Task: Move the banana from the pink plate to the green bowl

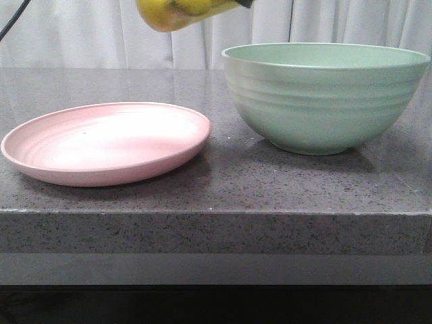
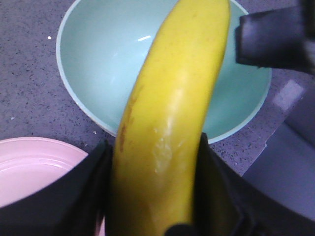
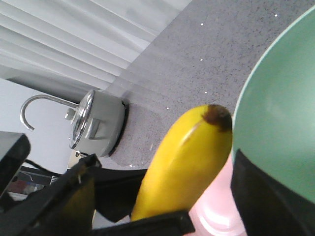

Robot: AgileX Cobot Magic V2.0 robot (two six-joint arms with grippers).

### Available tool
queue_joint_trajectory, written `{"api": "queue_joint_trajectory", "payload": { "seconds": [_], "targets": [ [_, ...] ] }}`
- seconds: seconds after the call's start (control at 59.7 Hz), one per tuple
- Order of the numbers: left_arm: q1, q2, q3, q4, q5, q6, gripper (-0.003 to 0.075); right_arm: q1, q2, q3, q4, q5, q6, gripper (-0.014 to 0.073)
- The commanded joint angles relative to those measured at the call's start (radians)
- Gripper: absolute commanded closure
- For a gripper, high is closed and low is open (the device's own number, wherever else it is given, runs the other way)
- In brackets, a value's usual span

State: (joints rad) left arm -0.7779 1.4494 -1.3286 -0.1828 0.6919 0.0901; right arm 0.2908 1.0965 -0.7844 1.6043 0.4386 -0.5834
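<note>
One banana [image 1: 177, 12], one pink plate [image 1: 108, 142] and one green bowl [image 1: 324, 94] are in view. The plate on the left and the bowl on the right both hold nothing. The banana hangs high above the gap between them, pinched by the left gripper [image 2: 152, 196]. The right gripper's [image 3: 162, 196] state I cannot tell.

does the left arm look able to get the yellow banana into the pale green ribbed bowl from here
Probably yes: the left gripper holds the yellow banana above the gap beside the pale green ribbed bowl, which looks empty, with nothing seen between.
</note>
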Motion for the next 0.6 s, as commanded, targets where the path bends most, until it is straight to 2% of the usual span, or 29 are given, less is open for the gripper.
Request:
{"api": "queue_joint_trajectory", "payload": {
  "seconds": [0.0, 0.301, 0.452, 0.502, 0.586],
  "targets": [
    [-0.01, -0.041, -0.039, -0.015, -0.061, -0.002, 0.0546, 0.001, 0.027, -0.041, 0.08, 0.057, -0.057, 0.0008],
    [-0.01, -0.041, -0.039, -0.015, -0.061, -0.002, 0.0546, 0.004, 0.156, -0.09, 0.214, 0.226, -0.158, 0.0008],
    [-0.01, -0.041, -0.039, -0.015, -0.061, -0.002, 0.0545, 0.004, 0.2, -0.128, 0.227, 0.284, -0.159, 0.0013],
    [-0.01, -0.041, -0.039, -0.015, -0.061, -0.002, 0.0545, 0.004, 0.203, -0.132, 0.227, 0.286, -0.159, 0.0039],
    [-0.01, -0.041, -0.039, -0.015, -0.061, -0.002, 0.054, 0.004, 0.204, -0.132, 0.227, 0.294, -0.159, 0.0148]
  ]
}}
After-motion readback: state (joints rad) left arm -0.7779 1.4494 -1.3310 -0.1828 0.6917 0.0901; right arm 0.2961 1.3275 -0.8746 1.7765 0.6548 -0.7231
